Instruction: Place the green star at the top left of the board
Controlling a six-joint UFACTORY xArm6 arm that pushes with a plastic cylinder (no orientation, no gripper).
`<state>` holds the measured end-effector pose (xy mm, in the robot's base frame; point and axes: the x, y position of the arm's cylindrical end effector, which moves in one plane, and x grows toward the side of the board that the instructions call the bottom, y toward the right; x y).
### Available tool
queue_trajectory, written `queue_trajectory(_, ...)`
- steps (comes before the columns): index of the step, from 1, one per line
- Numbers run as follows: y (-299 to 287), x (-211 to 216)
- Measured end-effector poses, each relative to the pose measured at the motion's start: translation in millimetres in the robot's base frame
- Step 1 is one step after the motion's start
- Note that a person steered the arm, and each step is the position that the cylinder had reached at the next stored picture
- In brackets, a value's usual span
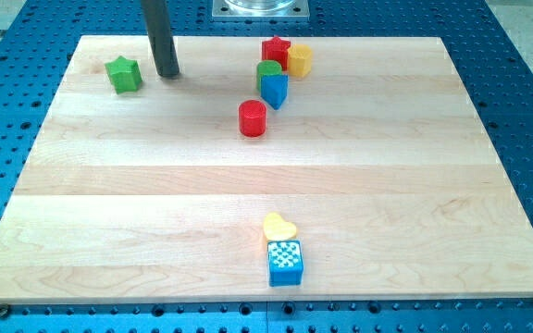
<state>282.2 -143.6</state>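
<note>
- Rod only, no fingers to open, close or grip: my tip point(167, 74) planted on the board point(248, 185) near its top-left corner, just to the view's right of the green star point(124, 74), a narrow strip of bare wood between the two, not touching as far as can be told.
- Green star already resting in the board's top-left area, close to the top edge and a little in from the left edge.
- Step in hand, by judgement: final placement, either finished or one light nudge short of it.
- Next move, if any: a short push toward the view's left and slightly up, contact taken on the star's right face, stopped before the star reaches the board's edge; otherwise a clean retreat away from the star without brushing it.
- Farther toward the view's right, near the top edge: a red block point(276, 50) and a yellow block point(300, 59) side by side, a green block point(268, 71) and a blue block point(274, 89) just below them, a red cylinder point(253, 118) lower still and standing apart.
- Well apart, near the view's bottom: a yellow heart point(278, 228) touching the top of a blue cube point(285, 263) with a checkered top face.
</note>
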Motion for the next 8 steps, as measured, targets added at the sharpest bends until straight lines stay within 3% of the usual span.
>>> queue_trajectory(1, -21, 30)
queue_trajectory(2, -53, 25)
queue_trajectory(4, -62, 22)
queue_trajectory(6, -95, 66)
queue_trajectory(7, -95, 69)
queue_trajectory(8, -95, 24)
